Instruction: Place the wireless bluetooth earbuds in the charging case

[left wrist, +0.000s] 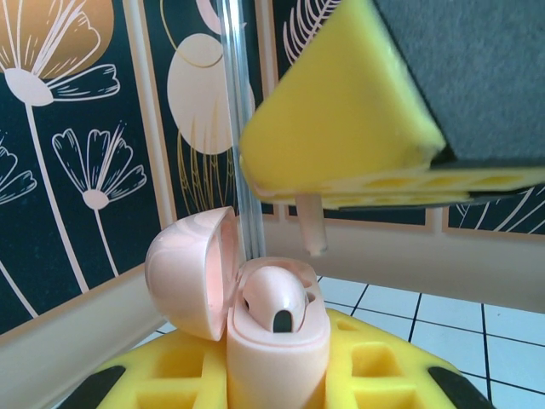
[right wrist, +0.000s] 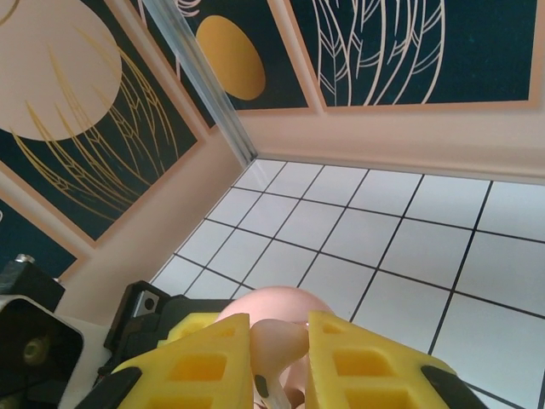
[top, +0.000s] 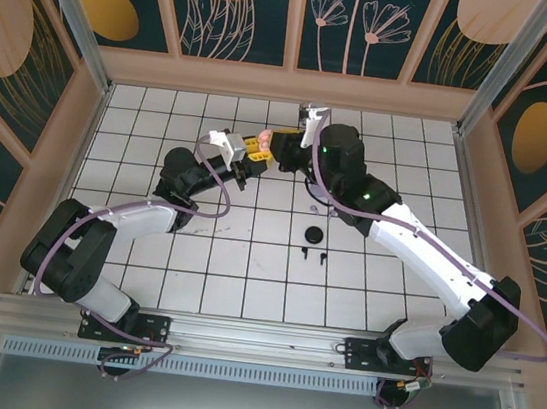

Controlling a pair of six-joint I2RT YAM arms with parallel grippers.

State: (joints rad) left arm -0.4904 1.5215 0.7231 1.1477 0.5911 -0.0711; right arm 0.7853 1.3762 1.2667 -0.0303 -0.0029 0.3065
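R pincer (right wrist: 278,356) is seen closed on a pink earbud (right wrist: 274,335): the bud's head is pinched btwn the two yellow foam pads (right wrist: 358,358), w/ the stem hanging below them. From the left wrist cam, that stem is seen poking down out of one yellow pad, just above the pink charging case (left wrist: 277,349) and not touching it (a small gap is visible btwn stem tip and case).

L pincer (left wrist: 277,379) is closed on the case, which is held upright btwn its own yellow pads. The lid (left wrist: 192,273) is swung open and tipped to the left in that view. A second pink bud (left wrist: 274,296) is already seated in the case body, rounded head up. Whether the slot beside it is free can't be told from this angle.

In the overhead view both pincers are met tip to tip over the far-middle part of the white tiled table (top: 165,110), w/ the pink case btwn them. Nearer the arm bases, well apart from the pincers, a round black case (top: 313,235) is seen lying on the tiles, w/ two black buds (top: 304,254) just beside it.
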